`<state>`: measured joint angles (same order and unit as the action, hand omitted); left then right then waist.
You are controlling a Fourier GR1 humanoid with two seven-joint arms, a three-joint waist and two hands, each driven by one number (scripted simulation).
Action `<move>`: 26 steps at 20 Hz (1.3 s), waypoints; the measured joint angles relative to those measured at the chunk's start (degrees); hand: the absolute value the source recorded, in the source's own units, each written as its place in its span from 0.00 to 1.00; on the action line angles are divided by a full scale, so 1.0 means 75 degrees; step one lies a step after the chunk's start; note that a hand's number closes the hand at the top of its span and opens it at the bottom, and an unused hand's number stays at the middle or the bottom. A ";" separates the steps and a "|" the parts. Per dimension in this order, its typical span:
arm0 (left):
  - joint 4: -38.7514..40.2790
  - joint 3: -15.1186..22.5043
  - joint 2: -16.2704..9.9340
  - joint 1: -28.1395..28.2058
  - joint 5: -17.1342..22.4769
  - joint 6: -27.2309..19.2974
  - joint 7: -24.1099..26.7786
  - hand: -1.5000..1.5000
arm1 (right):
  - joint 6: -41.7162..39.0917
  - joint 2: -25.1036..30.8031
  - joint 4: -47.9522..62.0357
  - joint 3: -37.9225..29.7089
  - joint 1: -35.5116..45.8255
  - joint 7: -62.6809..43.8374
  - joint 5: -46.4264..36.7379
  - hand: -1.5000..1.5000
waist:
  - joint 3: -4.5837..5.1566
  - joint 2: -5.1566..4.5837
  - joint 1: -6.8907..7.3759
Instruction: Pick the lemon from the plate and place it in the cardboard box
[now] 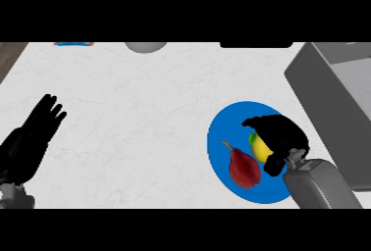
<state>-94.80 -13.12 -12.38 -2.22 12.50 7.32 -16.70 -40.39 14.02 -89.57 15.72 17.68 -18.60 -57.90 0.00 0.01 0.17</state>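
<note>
A blue plate [221,131] lies on the white counter at the right. On it sit a yellow lemon [258,148] and, to its left, a dark red pear [243,169]. My right hand [281,135] is over the plate with its fingers and thumb curled round the lemon, hiding most of it. The box [334,100] shows grey at the right edge, just beyond the plate. My left hand [33,135] rests open at the left edge, fingers up.
A grey rounded object [146,46] sits at the counter's far edge, with a blue and orange item [74,44] to its left and a dark shape [255,44] to its right. A brown strip [10,56] borders the counter's far left.
</note>
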 measured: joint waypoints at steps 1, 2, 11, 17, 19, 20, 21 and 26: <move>-0.0097 -0.0003 -0.0006 0.0025 0.0010 -0.0001 -0.0065 0.50 | 0.0201 -0.0027 0.0098 0.0045 0.0003 0.0130 -0.0072 1.00 | 0.0001 0.0001 0.0005; -0.0175 0.0040 0.0046 0.0040 -0.0020 -0.0039 -0.0102 0.50 | 0.0344 -0.0022 0.0204 0.0054 0.0022 0.0288 -0.0125 1.00 | 0.0000 0.0001 0.0007; -0.0174 0.0071 0.0161 -0.0010 -0.0178 -0.0099 -0.0124 0.50 | 0.0871 0.0010 0.0686 -0.0158 0.0269 0.1179 -0.0466 1.00 | 0.0002 0.0001 0.0003; -0.0033 0.0123 0.0165 -0.0181 -0.0125 0.0010 -0.0076 0.50 | 0.1460 -0.0556 0.2351 -0.1900 0.1367 -0.0353 -0.0337 1.00 | -0.0003 -0.0079 0.0173; 0.0027 0.0106 0.0130 -0.0242 -0.0108 0.0046 -0.0060 0.50 | 0.1749 -0.0597 0.3020 -0.2441 0.1897 -0.0730 -0.0290 1.00 | -0.0005 -0.0097 0.0217; 0.0076 0.0079 0.0113 -0.0274 -0.0101 0.0054 -0.0039 0.50 | 0.1878 -0.0591 0.3353 -0.2637 0.2185 -0.0893 -0.0299 1.00 | -0.0005 -0.0095 0.0219; 0.0064 0.0107 0.0137 -0.0304 -0.0147 0.0005 -0.0050 0.50 | 0.2061 -0.0540 0.3703 -0.2761 0.2462 -0.0999 -0.0375 1.00 | -0.0005 -0.0093 0.0225; 0.0147 0.0040 0.0104 -0.0340 -0.0132 0.0001 -0.0077 0.50 | 0.3113 -0.0390 0.4906 -0.3031 0.3416 -0.1206 -0.0732 1.00 | -0.0003 -0.0063 0.0171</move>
<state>-93.70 -12.82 -11.60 -4.77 11.52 7.33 -17.28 -17.04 11.09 -52.78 -7.01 43.29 -27.65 -63.39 -0.02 -0.46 1.45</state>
